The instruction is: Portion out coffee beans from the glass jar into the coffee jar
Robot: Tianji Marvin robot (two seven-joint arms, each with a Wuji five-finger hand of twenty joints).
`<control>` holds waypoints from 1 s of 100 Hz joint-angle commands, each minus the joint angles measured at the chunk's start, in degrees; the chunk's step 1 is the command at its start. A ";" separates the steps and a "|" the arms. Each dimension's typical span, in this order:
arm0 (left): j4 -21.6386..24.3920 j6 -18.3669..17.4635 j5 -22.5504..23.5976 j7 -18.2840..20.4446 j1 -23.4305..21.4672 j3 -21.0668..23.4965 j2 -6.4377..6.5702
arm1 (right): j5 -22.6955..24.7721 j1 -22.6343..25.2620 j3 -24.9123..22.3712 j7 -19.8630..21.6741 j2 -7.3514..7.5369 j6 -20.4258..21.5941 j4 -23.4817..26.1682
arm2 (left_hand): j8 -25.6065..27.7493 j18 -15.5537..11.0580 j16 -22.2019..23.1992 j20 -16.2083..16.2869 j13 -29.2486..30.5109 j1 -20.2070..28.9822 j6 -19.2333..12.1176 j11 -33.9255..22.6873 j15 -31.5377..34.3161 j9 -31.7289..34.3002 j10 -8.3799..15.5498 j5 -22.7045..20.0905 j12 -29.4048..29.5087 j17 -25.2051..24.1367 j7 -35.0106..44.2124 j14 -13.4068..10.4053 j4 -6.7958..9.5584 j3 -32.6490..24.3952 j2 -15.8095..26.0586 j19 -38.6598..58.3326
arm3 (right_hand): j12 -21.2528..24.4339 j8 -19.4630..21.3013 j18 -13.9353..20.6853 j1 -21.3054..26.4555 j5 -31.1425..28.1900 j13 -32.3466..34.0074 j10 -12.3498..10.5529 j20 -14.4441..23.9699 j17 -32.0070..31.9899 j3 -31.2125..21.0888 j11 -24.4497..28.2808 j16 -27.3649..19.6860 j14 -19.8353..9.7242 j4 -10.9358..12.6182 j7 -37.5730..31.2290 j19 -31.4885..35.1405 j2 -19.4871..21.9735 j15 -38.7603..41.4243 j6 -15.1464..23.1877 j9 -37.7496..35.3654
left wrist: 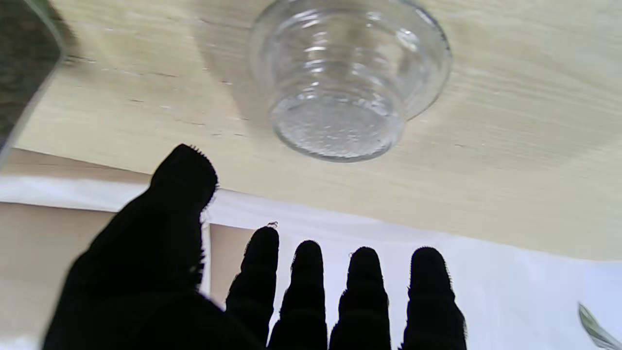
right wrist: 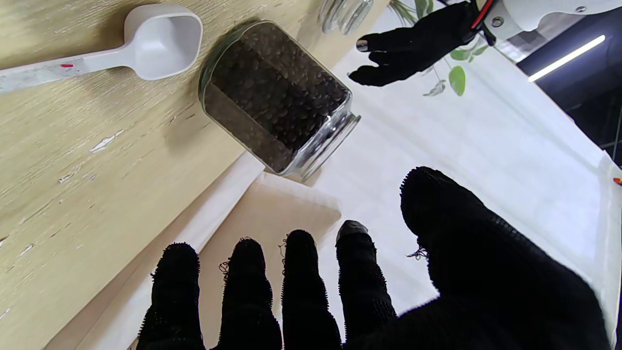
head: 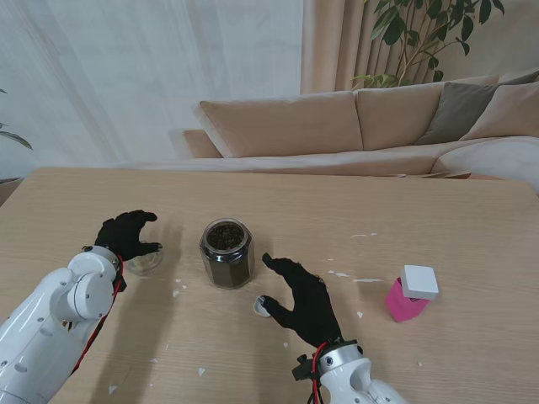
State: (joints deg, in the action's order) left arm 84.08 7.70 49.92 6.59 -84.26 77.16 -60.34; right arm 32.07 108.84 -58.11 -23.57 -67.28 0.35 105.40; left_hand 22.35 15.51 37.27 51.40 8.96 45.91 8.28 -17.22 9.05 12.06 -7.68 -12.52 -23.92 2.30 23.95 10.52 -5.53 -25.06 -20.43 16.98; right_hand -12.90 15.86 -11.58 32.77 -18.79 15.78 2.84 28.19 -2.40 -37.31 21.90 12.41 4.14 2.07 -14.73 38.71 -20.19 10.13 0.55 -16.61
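A lidless glass jar (head: 226,252) full of dark coffee beans (right wrist: 277,102) stands mid-table. To its left sits a small clear glass lid. My left hand (head: 126,235) hovers over that small lid, open, fingers spread, touching nothing. My right hand (head: 301,299) hangs open just right of and nearer to me than the bean jar. A white scoop (head: 262,306) lies on the table partly under it, seen in part in the right wrist view (right wrist: 146,46).
A pink container with a white lid (head: 412,294) stands at the right. Small white flecks (head: 344,274) dot the wooden table (head: 337,202). A beige sofa (head: 370,126) and curtain lie beyond the far edge.
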 commanded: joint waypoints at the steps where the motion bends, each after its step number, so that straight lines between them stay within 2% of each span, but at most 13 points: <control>1: -0.76 0.92 -0.60 1.39 0.63 -0.33 -0.23 | -0.02 0.49 0.15 0.85 -0.28 0.31 0.46 | 0.72 0.63 1.98 2.25 1.36 1.29 -0.92 -1.23 0.99 0.21 1.46 -0.72 -0.84 1.11 0.66 0.75 2.14 -1.25 -0.15 0.92 | 0.46 -0.76 0.01 1.31 1.32 -1.63 -1.74 0.88 0.24 1.18 -1.14 0.86 -1.32 1.29 -0.67 -0.78 0.94 -0.98 -0.24 1.96; 16: -2.53 3.38 -0.18 2.50 1.83 -2.16 -0.04 | 0.07 0.68 0.06 0.90 -0.24 0.46 0.56 | 1.12 1.80 5.39 7.91 4.05 1.06 -1.46 -1.75 5.77 0.93 1.48 -0.46 -1.23 4.38 0.27 1.93 2.06 -1.96 -0.77 6.00 | 0.50 -0.83 -0.02 1.35 1.30 -1.75 -1.79 1.47 0.30 1.21 -1.23 0.90 -1.30 1.29 -0.74 -0.76 0.97 -0.96 -0.26 2.19; 24: -3.36 4.09 0.35 2.61 2.13 -3.08 0.04 | 0.05 0.73 0.01 1.01 -0.21 0.53 0.56 | 1.50 1.54 7.91 10.46 4.84 0.79 -1.52 -2.72 10.78 1.19 1.32 -0.43 -1.96 4.13 0.72 2.27 1.94 -3.01 -1.25 14.21 | 0.49 -0.86 -0.08 1.38 1.25 -1.83 -1.81 1.79 0.51 1.21 -1.20 0.91 -1.23 1.29 -0.80 -0.65 0.99 -0.97 -0.23 2.15; 27: -3.67 4.23 0.49 2.59 2.21 -3.39 0.07 | 0.01 0.75 -0.01 1.09 -0.20 0.56 0.57 | 1.77 1.48 8.78 10.05 5.18 0.71 -1.45 -3.25 12.88 1.28 1.31 -0.40 -2.46 3.58 1.14 2.35 1.85 -3.52 -1.43 18.58 | 0.50 -0.87 -0.09 1.40 1.27 -1.80 -1.79 1.93 0.50 1.23 -1.22 0.92 -1.36 1.29 -0.81 -0.63 0.97 -0.95 -0.24 2.22; 29: -3.81 4.33 0.54 2.58 2.23 -3.56 0.07 | -0.03 0.76 -0.01 1.14 -0.19 0.58 0.58 | 2.07 1.26 9.17 7.39 5.39 0.60 -1.21 -3.73 14.64 1.35 1.23 -0.39 -3.04 2.63 1.61 2.44 1.76 -4.11 -1.68 23.02 | 0.49 -0.88 -0.08 1.43 1.27 -1.78 -1.81 2.03 0.54 1.23 -1.19 0.93 -1.28 1.29 -0.82 -0.60 0.99 -0.94 -0.23 2.17; 37: -4.24 4.68 0.80 2.56 2.26 -4.16 0.12 | -0.10 0.77 -0.01 1.27 -0.17 0.70 0.59 | 3.25 0.80 10.91 6.08 5.51 0.49 -0.39 -6.36 19.36 1.95 0.97 -0.12 -5.27 1.60 3.41 2.56 1.68 -4.91 -2.06 31.55 | 0.50 -0.91 -0.11 1.43 1.27 -1.79 -1.81 2.36 0.62 1.27 -1.19 0.94 -1.26 1.29 -0.86 -0.53 0.97 -0.94 -0.25 2.26; 38: -4.28 4.69 0.86 2.59 2.25 -4.22 0.13 | -0.09 0.77 -0.01 1.27 -0.17 0.70 0.59 | 3.69 0.71 11.00 3.68 5.64 0.35 -0.17 -6.83 20.76 2.02 0.92 0.00 -6.02 1.30 3.93 2.56 1.61 -5.22 -2.17 34.52 | 0.50 -0.92 -0.13 1.42 1.26 -1.80 -1.83 2.40 0.66 1.28 -1.19 0.94 -1.24 1.29 -0.87 -0.51 0.95 -0.94 -0.26 2.27; 46: -4.41 4.91 1.40 2.77 2.10 -4.61 0.22 | -0.06 0.77 0.00 1.22 -0.18 0.72 0.58 | 5.50 0.17 12.08 2.20 5.49 0.03 0.91 -9.24 24.18 1.48 0.98 1.33 -8.26 1.42 6.35 2.38 1.54 -6.18 -2.75 39.22 | 0.50 -0.93 -0.17 1.43 1.21 -1.84 -1.79 2.69 0.74 1.26 -1.18 0.95 -1.32 1.30 -0.92 -0.46 0.97 -0.95 -0.22 2.28; 61: -4.51 4.84 2.59 2.50 1.52 -4.82 0.32 | -0.24 0.69 0.02 1.31 -0.18 0.74 0.51 | 7.47 -0.21 13.71 1.34 5.74 -0.33 1.38 -10.17 28.46 -0.09 1.33 3.63 -9.69 2.16 8.37 2.33 1.41 -7.42 -3.62 44.30 | 0.51 -0.94 -0.22 1.44 1.19 -1.89 -1.79 3.14 0.88 1.24 -1.21 0.95 -1.26 1.32 -1.01 -0.38 0.98 -0.96 -0.22 2.42; 74: -4.57 4.27 3.52 1.60 0.77 -4.68 0.34 | -0.48 0.62 0.04 1.39 -0.21 0.83 0.42 | 7.73 -0.41 14.83 1.53 6.41 -0.34 1.34 -10.35 30.85 -0.38 1.33 3.99 -9.85 3.05 8.67 2.66 1.35 -7.97 -3.87 47.28 | 0.48 -0.93 -0.29 1.48 1.18 -1.89 -1.83 3.53 0.98 1.22 -1.11 0.97 -1.17 1.33 -1.11 -0.30 0.98 -0.92 -0.17 2.37; 100: -5.04 3.96 5.17 0.60 0.43 -4.69 0.43 | -0.69 0.72 -0.05 1.30 -0.25 0.98 0.43 | 7.72 0.13 13.81 0.46 6.25 -0.24 1.24 -9.61 29.67 -0.57 1.37 4.13 -9.26 2.95 8.70 3.51 1.42 -8.20 -3.61 47.35 | 0.47 -0.87 -0.30 1.47 1.21 -1.94 -1.82 4.20 1.20 1.10 -1.08 0.99 -1.21 1.38 -1.28 -0.11 1.05 -0.89 -0.26 2.47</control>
State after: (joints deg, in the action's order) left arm 79.45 11.79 54.68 6.61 -83.77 72.69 -59.79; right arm 31.60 109.20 -58.26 -23.05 -67.27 1.10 105.65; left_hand 29.44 15.83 50.96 52.74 14.19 45.62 8.84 -26.50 38.97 13.25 -7.21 -11.30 -32.68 5.46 31.75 12.63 -5.53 -31.42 -21.97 63.12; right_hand -12.86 15.77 -12.24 32.77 -18.79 15.72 2.56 31.56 -1.23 -36.82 21.38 12.62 4.14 2.08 -15.25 38.77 -20.19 10.13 0.55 -16.00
